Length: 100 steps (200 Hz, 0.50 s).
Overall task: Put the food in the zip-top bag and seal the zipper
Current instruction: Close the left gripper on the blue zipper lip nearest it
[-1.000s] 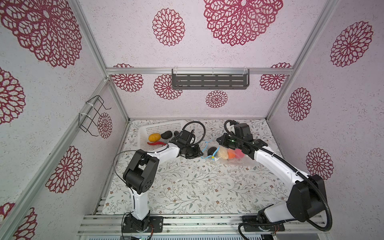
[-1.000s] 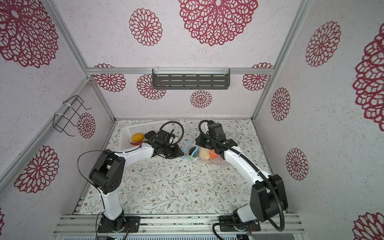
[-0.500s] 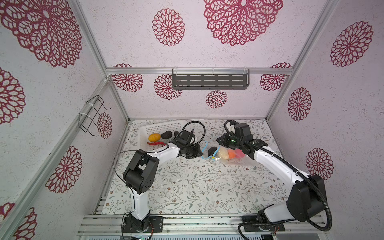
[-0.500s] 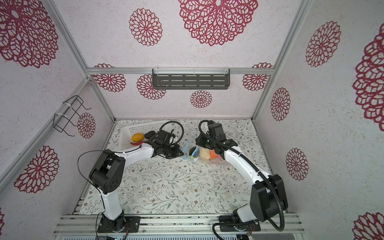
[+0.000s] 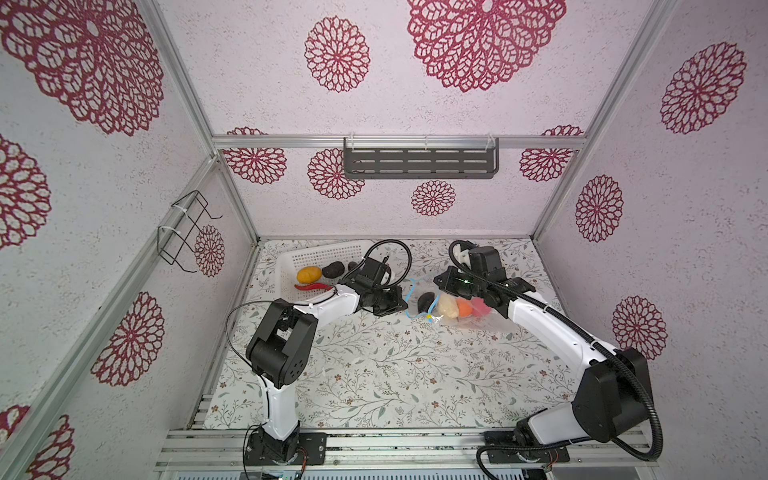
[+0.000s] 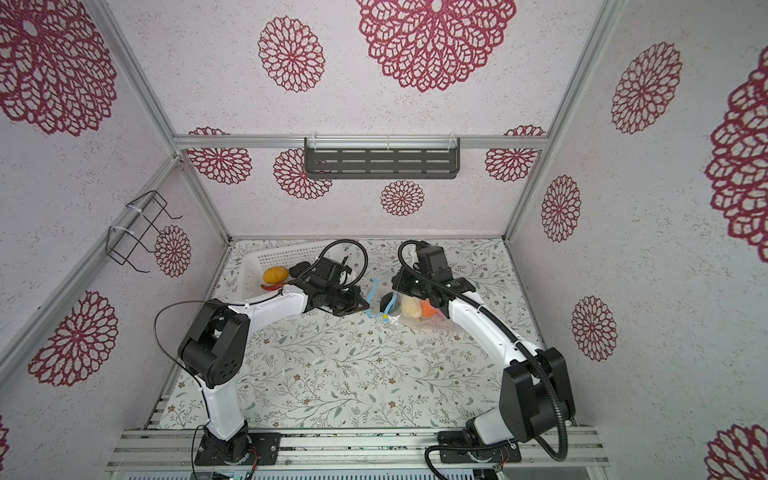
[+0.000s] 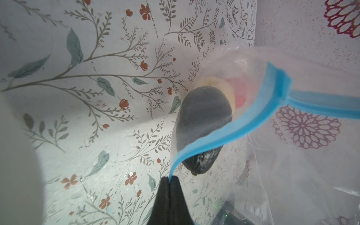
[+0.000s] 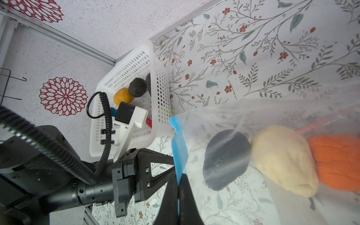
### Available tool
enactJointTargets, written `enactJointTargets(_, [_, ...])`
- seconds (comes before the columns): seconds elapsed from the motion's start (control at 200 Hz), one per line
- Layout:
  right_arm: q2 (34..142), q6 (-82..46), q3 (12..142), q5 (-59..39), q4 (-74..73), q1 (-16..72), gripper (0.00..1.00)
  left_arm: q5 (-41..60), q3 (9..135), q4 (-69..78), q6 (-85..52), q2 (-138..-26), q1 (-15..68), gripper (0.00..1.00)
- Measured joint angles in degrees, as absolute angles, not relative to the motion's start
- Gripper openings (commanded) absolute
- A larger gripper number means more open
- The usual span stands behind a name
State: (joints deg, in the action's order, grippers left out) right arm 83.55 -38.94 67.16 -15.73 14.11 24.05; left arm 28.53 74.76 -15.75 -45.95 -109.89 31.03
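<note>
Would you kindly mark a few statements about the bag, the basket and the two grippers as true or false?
1. The left gripper is shut on the blue zipper strip of the bag. True.
2. The bag holds no food. False: a black lump, a cream ball and an orange piece lie inside.
3. The yellow potato lies in the white basket. True.
4. The red chilli is inside the bag. False: it lies in the basket.
5. The right gripper hangs open over the basket. False: it is shut on the blue zipper strip.
</note>
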Motion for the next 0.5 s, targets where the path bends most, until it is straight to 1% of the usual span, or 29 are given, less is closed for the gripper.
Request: enactJointTargets(0.5, [83.33,-38.52,68.03,-16.34,15.11,22.41,0.0,29.08,82.41,-18.65,-47.22,-106.34,32.29,0.0])
